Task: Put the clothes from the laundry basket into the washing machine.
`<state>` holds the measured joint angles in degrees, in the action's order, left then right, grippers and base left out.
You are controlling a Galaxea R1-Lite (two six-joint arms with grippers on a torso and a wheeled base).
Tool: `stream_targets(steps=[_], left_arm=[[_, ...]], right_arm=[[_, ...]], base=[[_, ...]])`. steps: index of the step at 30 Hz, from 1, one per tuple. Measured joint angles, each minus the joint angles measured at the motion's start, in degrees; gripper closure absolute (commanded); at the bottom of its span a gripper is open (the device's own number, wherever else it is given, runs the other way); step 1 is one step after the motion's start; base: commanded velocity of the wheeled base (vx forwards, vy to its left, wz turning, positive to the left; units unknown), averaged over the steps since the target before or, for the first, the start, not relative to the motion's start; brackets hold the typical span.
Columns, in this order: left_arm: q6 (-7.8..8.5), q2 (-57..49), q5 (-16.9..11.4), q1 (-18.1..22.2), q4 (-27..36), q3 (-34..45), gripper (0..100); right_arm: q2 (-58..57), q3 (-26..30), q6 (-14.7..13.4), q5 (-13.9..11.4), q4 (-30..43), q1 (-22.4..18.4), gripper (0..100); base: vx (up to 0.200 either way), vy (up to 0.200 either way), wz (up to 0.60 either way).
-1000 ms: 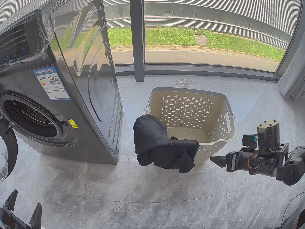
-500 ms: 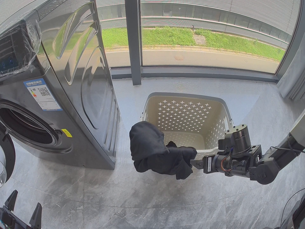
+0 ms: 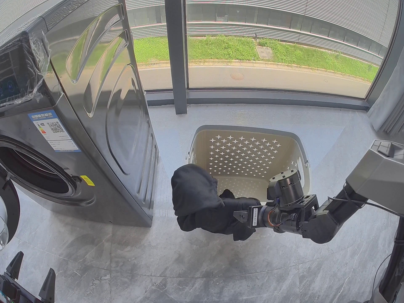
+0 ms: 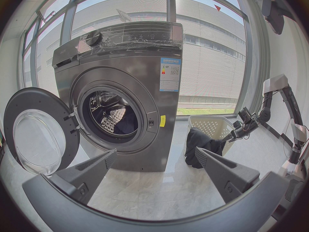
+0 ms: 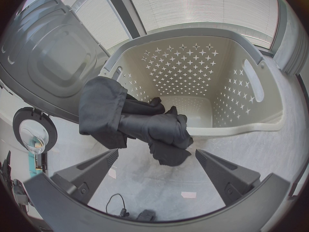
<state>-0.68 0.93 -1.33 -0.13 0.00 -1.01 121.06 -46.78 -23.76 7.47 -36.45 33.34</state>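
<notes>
the left gripper point(image 3: 33, 271) is hovering low and closest in, its two black wedge-shaped fingers standing well apart with nothing between them, over a glossy grey floor point(image 3: 189, 266) veined like marble. a little farther out the right gripper point(image 3: 239, 216) is reaching in from the right on a jointed grey arm, its pincer spread wide and its tips sitting right at the hanging folds of a dark garment point(image 3: 198, 198); whether the tips are touching the cloth cannot be told. the garment, soft, matte and rumpled, is draping over the near left corner of the laundry basket point(image 3: 248, 129), one rounded bulge sagging outside the rim and the rest trailing down the outer wall toward the floor. the basket is a cream plastic tub with rounded corners, a grey rim, slot handles and walls pierced with small star-shaped holes. just to its left the washing machine point(image 3: 113, 118) is standing, a boxy dark metallic grey body with pressed curved ribs on its side panel, crinkled plastic film point(image 4: 128, 39) clinging to its control strip, its round glass-centred door point(image 4: 38, 132) swinging open and baring the perforated steel drum point(image 4: 111, 113). beyond, a tall window point(image 3: 273, 34) is showing grass outside.
</notes>
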Motion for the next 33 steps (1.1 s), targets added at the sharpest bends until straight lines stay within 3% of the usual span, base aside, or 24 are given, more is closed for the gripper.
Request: stream_targets(steps=[20,21,33], left_arm=[[0.02,0.0,0.0,0.0,0.0,0.0,0],[0.02,0.0,0.1,0.0,0.0,0.0,0],[0.02,0.0,0.1,0.0,0.0,0.0,0]], right_arm=[[11.7,-9.4,-1.0,1.5,-5.2,0.3,0],[12.0,-9.8,-1.0,1.6,-5.2,0.3,100],[14.3,-11.7,-2.1,2.6,-7.7,0.1,100]], base=[[0.000,0.000,0.00],[0.000,0.000,0.00],[0.000,0.000,0.00]])
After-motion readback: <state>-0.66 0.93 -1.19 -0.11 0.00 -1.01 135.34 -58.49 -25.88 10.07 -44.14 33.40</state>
